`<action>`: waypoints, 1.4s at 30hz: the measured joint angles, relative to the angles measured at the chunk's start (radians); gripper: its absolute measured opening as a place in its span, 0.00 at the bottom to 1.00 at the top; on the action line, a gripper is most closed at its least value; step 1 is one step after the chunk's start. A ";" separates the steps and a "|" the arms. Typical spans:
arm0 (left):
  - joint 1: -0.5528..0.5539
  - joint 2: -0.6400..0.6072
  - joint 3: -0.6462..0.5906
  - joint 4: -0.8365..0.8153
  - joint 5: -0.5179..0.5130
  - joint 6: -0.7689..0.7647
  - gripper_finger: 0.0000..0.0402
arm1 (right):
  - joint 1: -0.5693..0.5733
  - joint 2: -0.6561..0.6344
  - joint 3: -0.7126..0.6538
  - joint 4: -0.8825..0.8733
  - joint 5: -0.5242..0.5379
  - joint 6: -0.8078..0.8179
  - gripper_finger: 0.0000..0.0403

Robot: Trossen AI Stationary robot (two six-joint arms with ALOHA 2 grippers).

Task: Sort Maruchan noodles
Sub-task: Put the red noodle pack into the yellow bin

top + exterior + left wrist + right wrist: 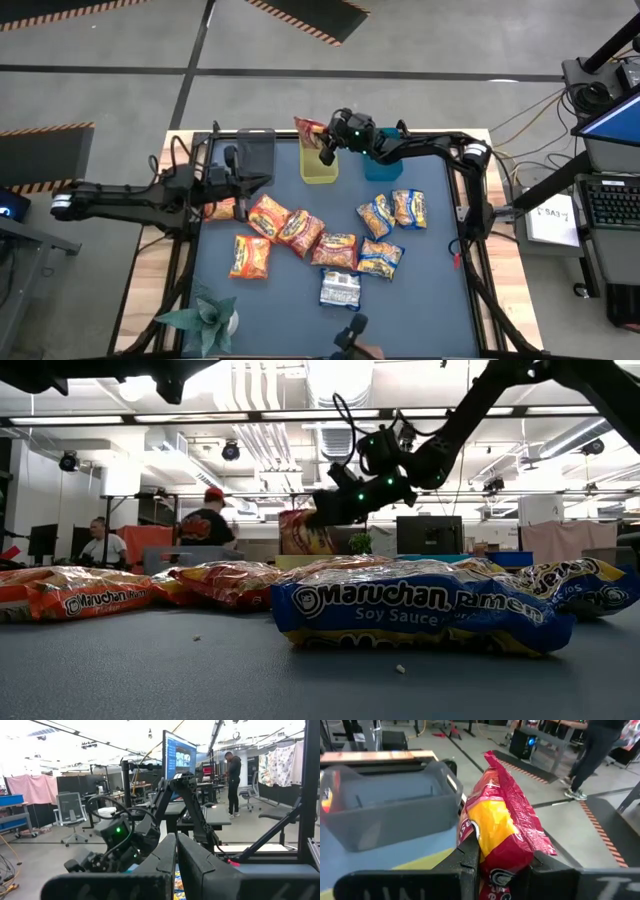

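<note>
From above, the right end effector (327, 150) hangs at about twelve o'clock on the blue worktop (430, 290). It is pinched tight on a crinkly red and yellow plastic noodle packet (308, 128). The packet sticks out toward ten o'clock from the fingers. Right under it, toward six o'clock, sits the small yellow plastic bin (319, 168). A dark grey plastic bin (250, 155) is at nine o'clock from it, and a blue plastic bin (383, 168) is at three o'clock. The rest of the flat orange, red and blue-and-yellow packets (300, 232) lie in the middle of the worktop. A silvery-white packet (340, 289) lies at six o'clock from them. The left end effector (228, 180) waits by the grey bin, pressed together on nothing.

From worktop height, the red packet (305, 532) hangs in the air, far behind a blue packet (420, 610) that lies up close.

The left wrist view shows its own two fingers (160, 865) touching, with the right arm beyond.

The right wrist view shows the red packet (502, 827) standing upright, its long side pointing away from the fingers. The grey bin (390, 810) is just beside it. I think the yellow bin below is the nearest place to drop it.
</note>
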 joint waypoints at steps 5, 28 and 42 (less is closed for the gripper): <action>0.000 0.009 0.000 0.001 0.000 0.000 0.00 | 0.000 0.038 0.010 0.024 0.000 0.003 0.13; 0.000 0.012 0.000 0.001 0.000 0.004 0.00 | 0.001 0.074 0.008 -0.021 0.019 0.010 0.13; 0.000 0.012 0.000 0.001 0.000 0.004 0.00 | 0.001 0.057 0.008 -0.048 0.021 0.011 0.18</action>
